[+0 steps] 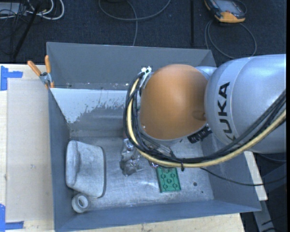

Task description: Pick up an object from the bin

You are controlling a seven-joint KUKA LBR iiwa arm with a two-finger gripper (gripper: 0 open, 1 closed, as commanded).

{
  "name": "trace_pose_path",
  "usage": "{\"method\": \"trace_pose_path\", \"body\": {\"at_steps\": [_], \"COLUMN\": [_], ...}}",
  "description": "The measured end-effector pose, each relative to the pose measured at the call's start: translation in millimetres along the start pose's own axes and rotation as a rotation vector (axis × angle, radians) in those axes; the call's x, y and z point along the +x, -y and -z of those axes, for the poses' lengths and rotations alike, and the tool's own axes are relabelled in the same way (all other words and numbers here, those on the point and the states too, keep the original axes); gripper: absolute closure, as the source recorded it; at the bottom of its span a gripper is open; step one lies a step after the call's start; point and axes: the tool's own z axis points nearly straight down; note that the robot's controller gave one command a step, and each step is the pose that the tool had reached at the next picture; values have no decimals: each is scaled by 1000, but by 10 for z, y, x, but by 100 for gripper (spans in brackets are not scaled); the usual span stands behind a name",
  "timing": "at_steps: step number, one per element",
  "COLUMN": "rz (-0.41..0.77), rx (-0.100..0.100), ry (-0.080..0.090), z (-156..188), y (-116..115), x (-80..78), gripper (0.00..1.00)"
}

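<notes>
Green studded block (168, 179) is seen just beside the gripper (130, 164), whose opening cannot be told; it could be knocked aside by a misaligned descent.

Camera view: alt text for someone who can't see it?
The arm's tool hangs low in the middle of the grey bin, just left of a green studded block. A pale grey pad and small grey ring lie farther left.

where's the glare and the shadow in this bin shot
Camera view: glare whitens the bin's sloped back wall; a paler sheen lies on the floor left of the green studded brick; the arm's orange cover hides part of the floor and darkens it near the pincer.
</notes>
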Motion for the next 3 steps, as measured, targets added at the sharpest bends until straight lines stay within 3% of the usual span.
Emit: {"method": "trace_pose_path", "body": {"at_steps": [1, 2, 3], "rz": [-64, -66, 90], "rx": [0, -1, 0], "ry": [-8, -8, -15], "z": [-1121, -1083, -1031], "y": [266, 265, 1056], "x": [-1134, -1124, 51], "gripper": [100, 0, 0]}}
